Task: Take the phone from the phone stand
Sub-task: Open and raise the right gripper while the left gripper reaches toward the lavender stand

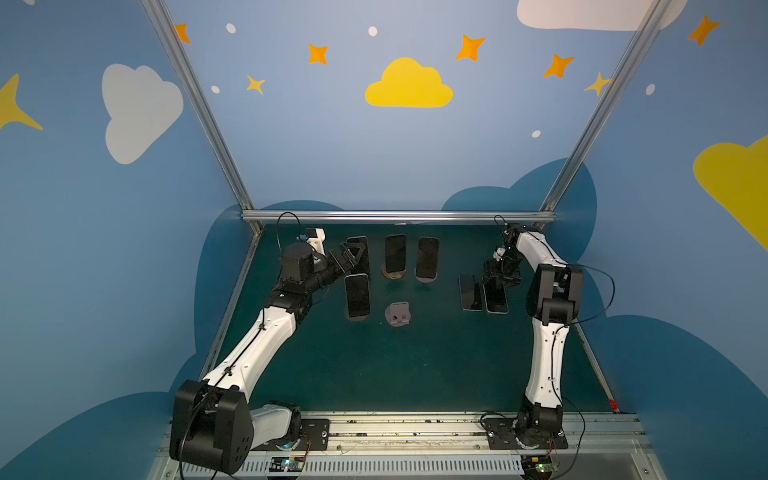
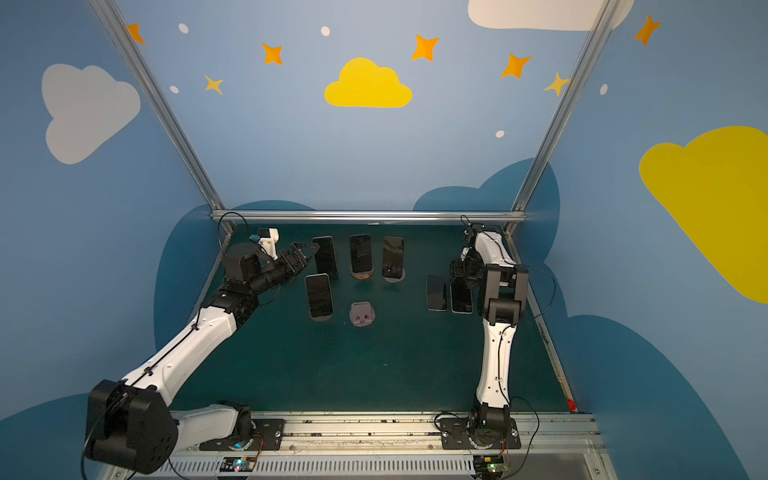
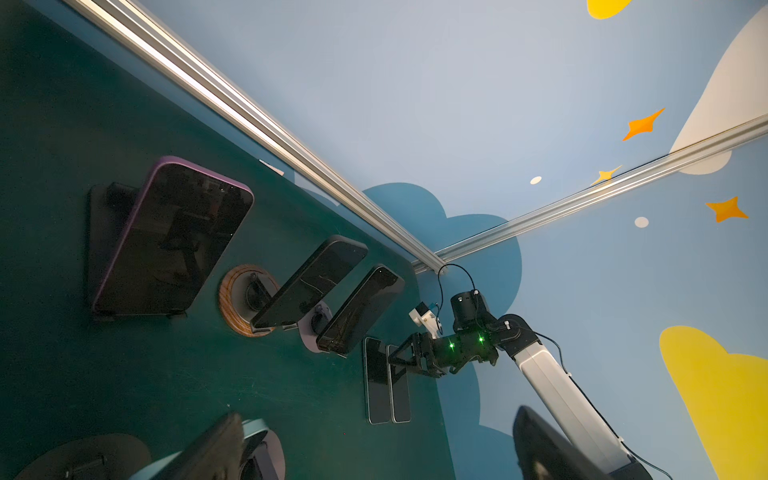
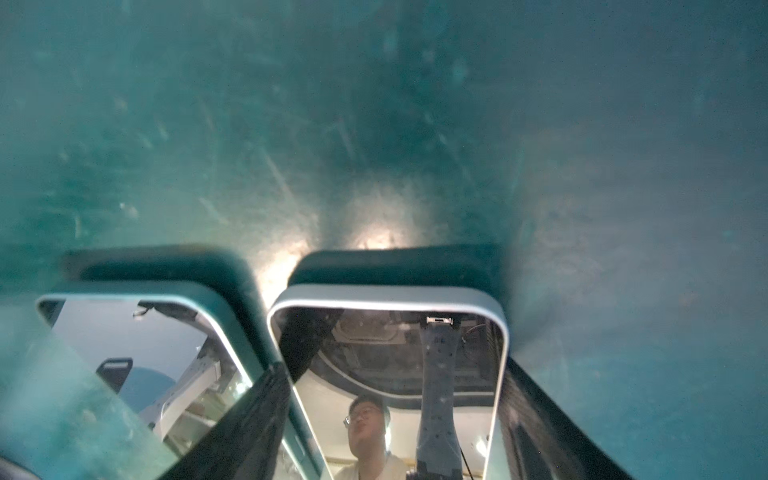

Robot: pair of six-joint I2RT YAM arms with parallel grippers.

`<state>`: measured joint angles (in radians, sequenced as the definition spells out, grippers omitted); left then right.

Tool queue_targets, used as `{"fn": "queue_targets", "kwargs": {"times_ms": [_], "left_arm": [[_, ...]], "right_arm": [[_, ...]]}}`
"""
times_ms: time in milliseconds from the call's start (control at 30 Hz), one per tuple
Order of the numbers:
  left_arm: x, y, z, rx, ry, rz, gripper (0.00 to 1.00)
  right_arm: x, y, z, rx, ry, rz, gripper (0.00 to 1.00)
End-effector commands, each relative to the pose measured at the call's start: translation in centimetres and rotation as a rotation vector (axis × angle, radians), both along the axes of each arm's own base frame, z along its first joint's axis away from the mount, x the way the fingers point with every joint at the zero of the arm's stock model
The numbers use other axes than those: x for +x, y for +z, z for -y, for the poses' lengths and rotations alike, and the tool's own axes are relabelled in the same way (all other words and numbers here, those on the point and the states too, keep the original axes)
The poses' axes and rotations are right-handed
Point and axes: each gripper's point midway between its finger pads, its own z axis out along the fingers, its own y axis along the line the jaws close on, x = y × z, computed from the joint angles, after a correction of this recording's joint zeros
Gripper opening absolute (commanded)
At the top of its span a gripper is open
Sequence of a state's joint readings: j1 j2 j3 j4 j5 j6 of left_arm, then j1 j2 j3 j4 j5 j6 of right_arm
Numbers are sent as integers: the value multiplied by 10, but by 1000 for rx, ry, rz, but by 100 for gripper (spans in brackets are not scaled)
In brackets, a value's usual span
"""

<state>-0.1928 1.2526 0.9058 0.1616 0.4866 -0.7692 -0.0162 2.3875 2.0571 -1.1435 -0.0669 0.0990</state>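
Your phone (image 1: 496, 297) lies flat on the green table (image 1: 415, 365), screen up, off the empty phone stand (image 1: 399, 314) and well to its right. The right gripper (image 1: 498, 283) points down over the phone's far end. In the right wrist view its fingers (image 4: 249, 424) stand a phone's width apart, one at each long edge of the phone. You cannot tell whether they press on it or stand just clear. A second flat phone (image 1: 471, 292) lies just beside yours on the left, and one finger reaches down into the gap between the two. Further left, three phones lean on stands along the back, the middle one on a wooden-based stand (image 1: 393, 275), and a fourth leans at front left. Your left gripper (image 1: 355, 253) is spread wide and holds nothing, in the air near the back-left, purple-cased phone (image 3: 166, 241), clear of it
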Motion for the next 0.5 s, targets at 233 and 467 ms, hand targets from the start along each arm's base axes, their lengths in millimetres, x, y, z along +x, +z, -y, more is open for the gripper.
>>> {"fn": "queue_targets", "kwargs": {"times_ms": [233, 467], "left_arm": [[-20, 39, -5, 198, 51, 137, 100], [-51, 28, 6, 408, 143, 125, 100]], "right_arm": [[5, 138, 15, -162, -105, 387, 83], [-34, 188, -28, -207, -66, 564, 83]]}}
